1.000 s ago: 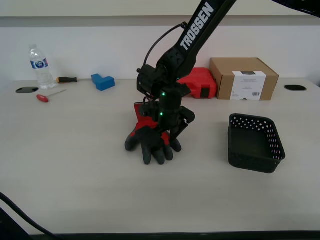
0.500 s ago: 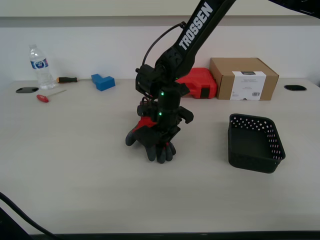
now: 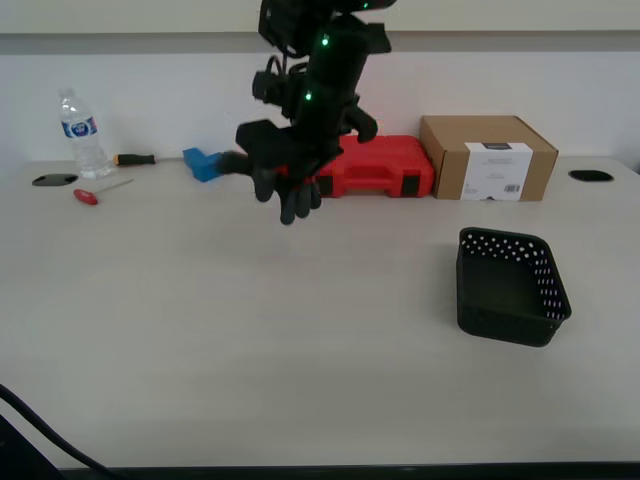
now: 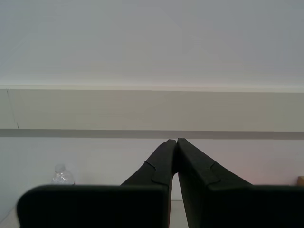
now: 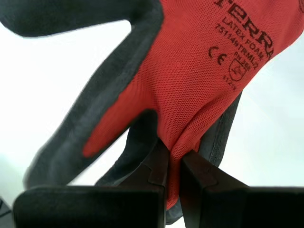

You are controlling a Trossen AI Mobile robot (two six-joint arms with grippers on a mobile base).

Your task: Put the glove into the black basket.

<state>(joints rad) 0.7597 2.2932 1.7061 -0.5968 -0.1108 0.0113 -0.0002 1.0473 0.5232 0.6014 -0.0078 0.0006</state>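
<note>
The glove (image 3: 285, 192) hangs in the air high above the table, left of centre in the exterior view, with its dark grey fingers pointing down. My first gripper (image 3: 305, 150) is shut on it. The first wrist view shows the jaws (image 5: 174, 159) pinching the red knit back of the glove (image 5: 190, 80). The black basket (image 3: 510, 285) stands empty on the table at the exterior view's right, well apart from the glove. My second gripper (image 4: 176, 142) is shut on nothing and points at a wall; I cannot find it in the exterior view.
Along the back of the table stand a red tool case (image 3: 385, 165), a cardboard box (image 3: 487, 157), a blue block (image 3: 203, 162) and a water bottle (image 3: 78, 133). Two screwdrivers (image 3: 95, 192) lie near the bottle.
My first gripper closed on the glove on the table and lifted it well up, slightly toward the exterior view's left. The red tool case behind it now shows.
</note>
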